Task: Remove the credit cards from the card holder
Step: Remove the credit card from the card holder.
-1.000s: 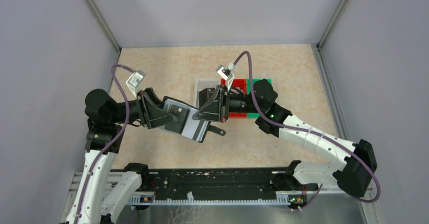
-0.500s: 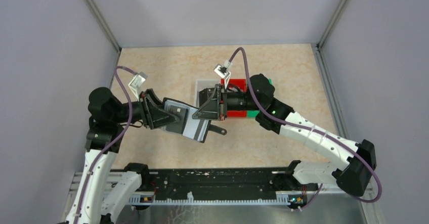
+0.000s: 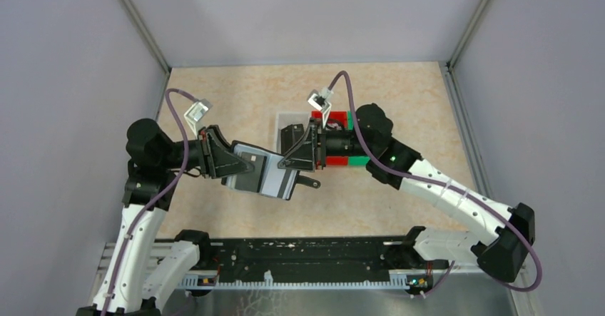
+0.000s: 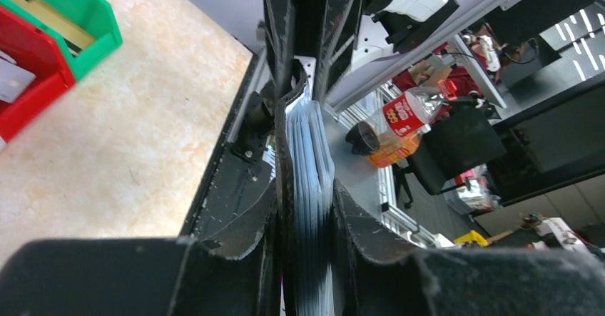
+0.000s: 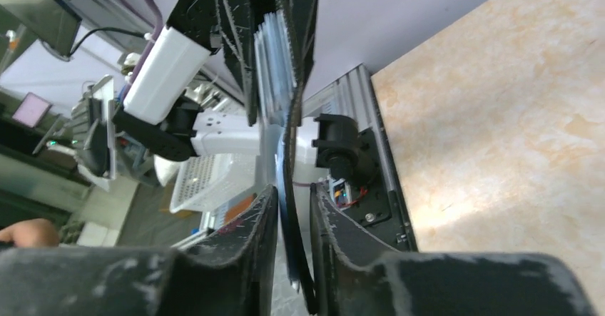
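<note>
The black card holder [image 3: 265,175] hangs open above the table, its grey-blue slots facing up and its snap tab [image 3: 308,182] sticking out to the right. My left gripper [image 3: 239,165] is shut on its left half; in the left wrist view [image 4: 307,187] the layered slots [image 4: 311,152] are pinched between the jaws. My right gripper [image 3: 294,159] is at its right end; in the right wrist view [image 5: 294,195] the jaws stand narrowly around a thin flap [image 5: 291,216]. No card shows sticking out of the holder. A grey-white card [image 4: 11,80] lies in the red bin.
A red bin [image 3: 335,161], a green bin [image 3: 360,160] and a pale bin [image 3: 287,120] stand at mid-table behind the right gripper. The green bin [image 4: 85,41] holds a tan card [image 4: 50,20]. Grey walls enclose the table on three sides.
The right arm has moved a little to the right, keeping its gripper at the holder's right end. The holder and left gripper have hardly moved.
</note>
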Robot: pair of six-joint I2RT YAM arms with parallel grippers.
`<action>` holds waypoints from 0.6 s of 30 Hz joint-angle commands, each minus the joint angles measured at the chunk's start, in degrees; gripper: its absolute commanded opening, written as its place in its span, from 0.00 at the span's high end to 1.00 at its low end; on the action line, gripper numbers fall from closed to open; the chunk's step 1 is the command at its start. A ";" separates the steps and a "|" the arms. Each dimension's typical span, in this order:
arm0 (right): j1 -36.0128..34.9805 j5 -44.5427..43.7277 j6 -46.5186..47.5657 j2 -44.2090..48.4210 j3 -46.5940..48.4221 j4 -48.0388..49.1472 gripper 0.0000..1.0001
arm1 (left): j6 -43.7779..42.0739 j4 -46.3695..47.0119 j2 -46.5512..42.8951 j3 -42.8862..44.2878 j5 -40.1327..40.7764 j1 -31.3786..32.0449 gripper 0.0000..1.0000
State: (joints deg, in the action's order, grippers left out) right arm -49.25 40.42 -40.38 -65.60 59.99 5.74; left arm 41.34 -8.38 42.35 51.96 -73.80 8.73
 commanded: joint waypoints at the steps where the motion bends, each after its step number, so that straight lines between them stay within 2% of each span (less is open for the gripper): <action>1: 2.39 0.42 5.26 4.10 0.48 -0.67 0.65 | 5.35 5.53 -0.34 1.82 -4.02 -0.12 1.00; 4: 2.49 -2.98 8.22 4.38 3.45 -5.19 0.45 | 5.78 5.98 -0.72 1.92 -3.50 -0.12 1.00; 6: 2.64 -7.15 9.80 4.83 6.57 -8.30 0.41 | 5.80 5.85 -1.01 1.75 -2.93 -0.14 1.00; 9: 2.78 -12.27 8.41 7.01 8.48 -8.30 0.44 | 5.12 4.88 -1.21 1.71 -2.06 -0.12 1.00; 12: 2.83 -13.39 3.50 10.43 6.65 -1.81 0.50 | 3.17 2.56 -1.17 2.16 -0.60 -0.12 1.00; 15: 2.81 -13.29 -0.48 12.21 4.72 1.96 0.53 | 1.66 0.79 -0.82 2.63 1.82 -0.12 1.00; 18: 2.76 -9.59 -5.80 12.18 1.85 8.50 0.52 | 1.42 -0.12 -0.54 2.58 4.42 -0.12 1.00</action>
State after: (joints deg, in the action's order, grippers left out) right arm -46.68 29.15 -38.79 -54.24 64.45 3.33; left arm 44.14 -7.55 41.91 52.29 -73.30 8.62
